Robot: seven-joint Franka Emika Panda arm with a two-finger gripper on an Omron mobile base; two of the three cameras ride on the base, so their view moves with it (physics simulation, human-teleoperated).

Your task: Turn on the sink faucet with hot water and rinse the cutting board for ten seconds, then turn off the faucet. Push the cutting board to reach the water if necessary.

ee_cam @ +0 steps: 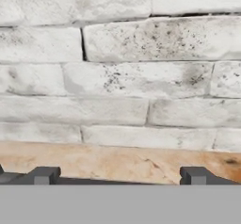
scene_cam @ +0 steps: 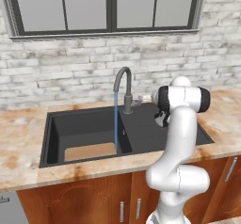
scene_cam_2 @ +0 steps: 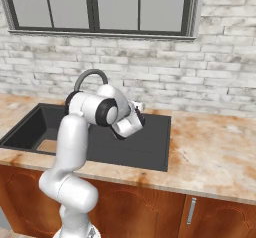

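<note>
The dark grey gooseneck sink faucet (scene_cam: 124, 79) stands behind the black sink (scene_cam: 150, 132); its arch (scene_cam_2: 90, 74) curves over the deep basin, left of my arm. A thin blue stream of water (scene_cam: 116, 122) runs from the spout into the deep basin. It meets the right end of the tan cutting board (scene_cam: 89, 151), which lies flat on the basin floor at the front (scene_cam_2: 47, 145). My gripper (scene_cam: 148, 97) hovers just right of the faucet's side lever (scene_cam: 138, 101), above the draining side. In the hand view my gripper (ee_cam: 118, 176) is open, holding nothing, facing the brick wall.
Mottled orange-beige countertop (scene_cam: 21, 138) surrounds the sink and stretches wide to the right (scene_cam_2: 210, 157). A white brick wall (ee_cam: 122, 77) and a window (scene_cam: 108, 6) stand close behind the faucet. Wooden cabinet doors (scene_cam: 108, 199) run below the counter.
</note>
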